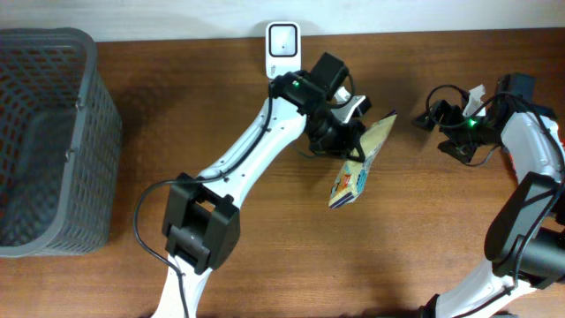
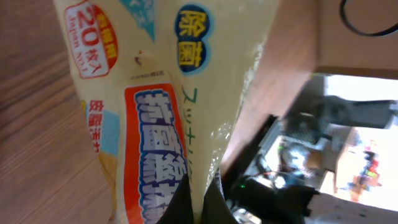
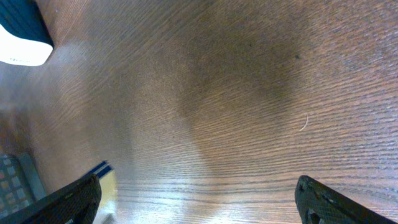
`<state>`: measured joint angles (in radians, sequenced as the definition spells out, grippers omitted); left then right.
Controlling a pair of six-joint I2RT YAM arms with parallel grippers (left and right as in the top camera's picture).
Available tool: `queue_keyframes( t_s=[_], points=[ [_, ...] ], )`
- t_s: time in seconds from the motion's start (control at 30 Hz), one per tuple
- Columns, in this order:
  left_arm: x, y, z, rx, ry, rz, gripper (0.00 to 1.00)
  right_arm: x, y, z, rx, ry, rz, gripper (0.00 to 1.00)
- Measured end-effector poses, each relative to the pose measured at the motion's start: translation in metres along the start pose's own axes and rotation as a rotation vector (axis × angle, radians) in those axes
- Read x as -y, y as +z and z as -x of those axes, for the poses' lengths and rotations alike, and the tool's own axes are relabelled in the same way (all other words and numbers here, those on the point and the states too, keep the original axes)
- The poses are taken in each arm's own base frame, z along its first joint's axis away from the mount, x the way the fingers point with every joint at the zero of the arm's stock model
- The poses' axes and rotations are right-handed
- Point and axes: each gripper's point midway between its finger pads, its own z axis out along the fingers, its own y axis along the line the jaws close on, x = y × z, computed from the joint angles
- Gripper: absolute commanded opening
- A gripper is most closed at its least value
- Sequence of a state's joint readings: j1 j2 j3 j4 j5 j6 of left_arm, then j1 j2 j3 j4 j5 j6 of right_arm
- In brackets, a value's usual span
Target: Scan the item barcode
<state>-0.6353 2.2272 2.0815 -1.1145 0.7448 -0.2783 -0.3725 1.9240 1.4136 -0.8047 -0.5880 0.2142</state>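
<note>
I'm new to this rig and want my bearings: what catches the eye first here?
The yellow packet pinched in the left gripper, right of the middle of the table. A white scanner stands at the far edge just behind it, and a grey mesh basket fills the left side.

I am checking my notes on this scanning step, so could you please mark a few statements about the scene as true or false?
1. The left gripper is shut on the packet. True.
2. The right gripper also grips the packet. False: it is open over the bare table, with nothing between its fingers.
3. The packet lies in the grey basket. False: it is in the left gripper, near the white scanner, well apart from the basket.
4. The white scanner stands at the table's far edge. True.
</note>
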Motion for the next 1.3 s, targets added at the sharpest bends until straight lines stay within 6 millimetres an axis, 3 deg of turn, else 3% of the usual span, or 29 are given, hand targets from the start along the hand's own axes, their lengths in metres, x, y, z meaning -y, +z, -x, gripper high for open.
queue_keyframes(
  t_s=[0.13,0.3,0.4,0.57,0.7,0.73,0.77,0.8,0.83,0.87,0.9,0.93,0.97,1.0,1.1,1.2,1.23,1.3],
  points=[
    [-0.04,0.012,-0.001,0.002,-0.09,-0.057,0.0,0.0,0.0,0.0,0.001,-0.001,0.0,0.99],
    [-0.101,0.01,0.011,0.102,-0.183,-0.094,0.03,0.0,0.0,0.0,-0.001,0.0,0.0,0.99],
    [-0.141,0.01,0.001,0.112,-0.272,0.025,0.12,0.0,0.0,0.0,0.0,0.0,0.0,0.99],
    [-0.202,-0.016,-0.008,0.149,-0.372,0.287,0.22,0.0,0.0,0.0,0.0,-0.001,0.0,0.99],
    [-0.217,-0.039,-0.024,0.097,-0.407,0.442,0.32,0.0,0.0,0.0,0.0,-0.001,0.0,0.99],
    [-0.217,-0.056,-0.027,0.077,-0.415,0.523,0.7,0.0,0.0,0.0,0.0,0.0,0.0,0.99],
    [-0.212,-0.076,-0.018,0.108,-0.391,0.583,0.95,0.0,0.0,0.0,0.0,0.0,0.0,0.99],
    [-0.208,-0.095,-0.015,0.117,-0.377,0.643,0.98,0.0,0.0,0.0,-0.001,0.0,0.0,0.99],
    [-0.2,-0.116,-0.011,0.145,-0.365,0.692,0.95,0.0,0.0,0.0,-0.001,0.0,0.0,0.99],
    [-0.193,-0.128,-0.007,0.172,-0.354,0.708,0.84,0.0,0.0,0.0,0.0,0.0,0.0,0.99],
    [-0.183,-0.141,-0.003,0.199,-0.341,0.714,0.44,0.0,0.0,0.0,0.0,0.0,0.0,0.99],
    [-0.171,-0.151,-0.004,0.215,-0.33,0.706,0.21,0.0,0.0,0.0,0.0,-0.001,0.0,0.99],
    [-0.167,-0.151,-0.007,0.208,-0.331,0.696,0.11,0.0,0.0,0.0,-0.001,0.0,0.0,0.99],
    [-0.164,-0.148,-0.013,0.18,-0.335,0.685,0.08,0.0,0.0,0.0,0.0,0.0,0.0,0.99],
    [-0.154,-0.108,-0.028,0.086,-0.303,0.65,0.07,0.0,0.0,0.0,0.0,-0.001,0.0,0.99],
    [-0.152,-0.052,-0.034,0.051,-0.214,0.64,0.12,0.0,0.0,0.0,-0.001,0.0,0.0,0.99],
    [-0.157,-0.031,-0.046,0.025,-0.202,0.671,0.15,0.0,0.0,0.0,0.0,0.0,0.0,0.99],
    [-0.179,-0.018,-0.062,0.022,-0.239,0.765,0.16,0.0,0.0,0.0,-0.001,0.001,0.0,0.99]
  ],
)
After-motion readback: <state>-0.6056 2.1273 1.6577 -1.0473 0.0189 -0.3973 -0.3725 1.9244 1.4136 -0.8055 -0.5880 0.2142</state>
